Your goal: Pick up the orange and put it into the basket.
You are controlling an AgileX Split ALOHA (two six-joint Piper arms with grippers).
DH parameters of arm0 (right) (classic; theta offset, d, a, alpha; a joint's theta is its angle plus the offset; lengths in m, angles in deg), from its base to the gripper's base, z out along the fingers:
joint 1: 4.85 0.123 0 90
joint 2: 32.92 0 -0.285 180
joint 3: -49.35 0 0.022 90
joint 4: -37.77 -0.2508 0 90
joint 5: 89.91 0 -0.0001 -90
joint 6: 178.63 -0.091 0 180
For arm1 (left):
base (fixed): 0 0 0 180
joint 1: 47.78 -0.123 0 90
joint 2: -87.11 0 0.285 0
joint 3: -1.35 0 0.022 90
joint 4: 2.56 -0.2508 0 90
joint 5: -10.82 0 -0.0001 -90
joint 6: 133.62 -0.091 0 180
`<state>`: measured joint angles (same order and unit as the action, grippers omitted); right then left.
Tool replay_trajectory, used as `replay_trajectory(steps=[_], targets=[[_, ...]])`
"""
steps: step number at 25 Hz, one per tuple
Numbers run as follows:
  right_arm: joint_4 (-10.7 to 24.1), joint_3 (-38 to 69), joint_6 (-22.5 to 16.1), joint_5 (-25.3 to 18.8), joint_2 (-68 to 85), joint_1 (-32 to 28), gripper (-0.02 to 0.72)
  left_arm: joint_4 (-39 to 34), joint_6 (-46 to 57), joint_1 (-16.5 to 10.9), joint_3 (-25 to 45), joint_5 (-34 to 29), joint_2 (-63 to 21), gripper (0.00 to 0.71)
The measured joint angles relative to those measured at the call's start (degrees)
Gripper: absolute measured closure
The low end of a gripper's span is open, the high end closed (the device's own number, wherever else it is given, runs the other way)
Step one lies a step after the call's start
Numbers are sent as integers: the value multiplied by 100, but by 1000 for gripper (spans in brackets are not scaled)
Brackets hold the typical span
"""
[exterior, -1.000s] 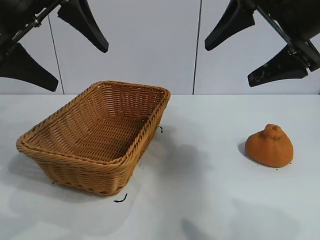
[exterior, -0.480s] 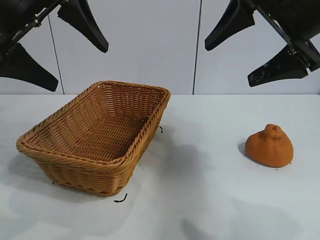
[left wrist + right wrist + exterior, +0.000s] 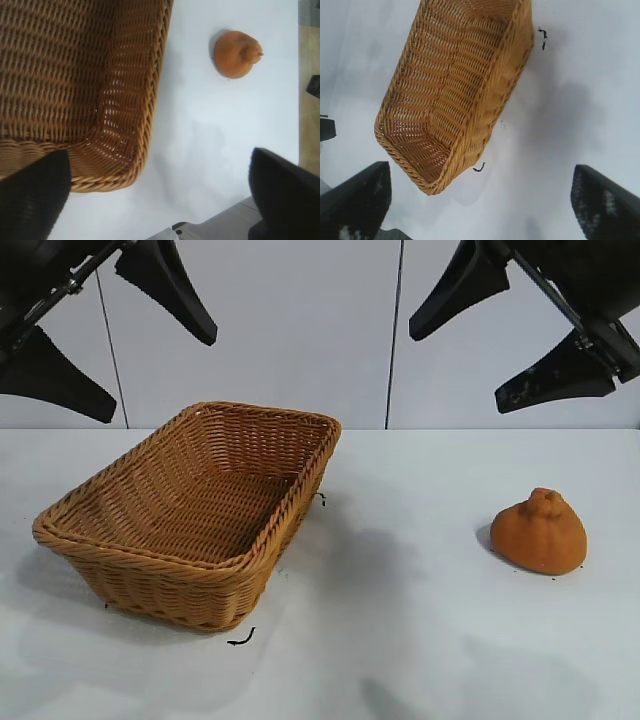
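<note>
The left gripper (image 3: 105,340) hangs high above the table's far left corner, its two black fingers (image 3: 170,285) spread wide apart and angled downward toward the table's middle. The right gripper (image 3: 500,335) hangs at a like height above the table's far right corner, its fingers (image 3: 555,375) spread just as wide and tilted down toward the middle. Neither gripper touches or holds anything; both sit well above the table surface.
</note>
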<state>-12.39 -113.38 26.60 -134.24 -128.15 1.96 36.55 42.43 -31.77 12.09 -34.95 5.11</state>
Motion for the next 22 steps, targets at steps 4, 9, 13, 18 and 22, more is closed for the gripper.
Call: replay_trajectory(steps=[4, 9, 13, 18, 22], targets=[[0, 0, 0, 0, 0, 0, 8, 52, 24, 0, 0, 2, -21, 18], [0, 0, 0, -5, 0, 0, 8, -299, 640, 0, 8, -134, -374, 18], [-4, 0, 0, -5, 0, 0, 8, -723, 1587, 162, 205, 6, -950, 18], [-4, 0, 0, -5, 0, 0, 8, -1583, 3206, 786, 501, 206, -1326, 18], [-4, 0, 0, -5, 0, 0, 8, -3209, 6113, 1397, 614, 256, -1358, 18]])
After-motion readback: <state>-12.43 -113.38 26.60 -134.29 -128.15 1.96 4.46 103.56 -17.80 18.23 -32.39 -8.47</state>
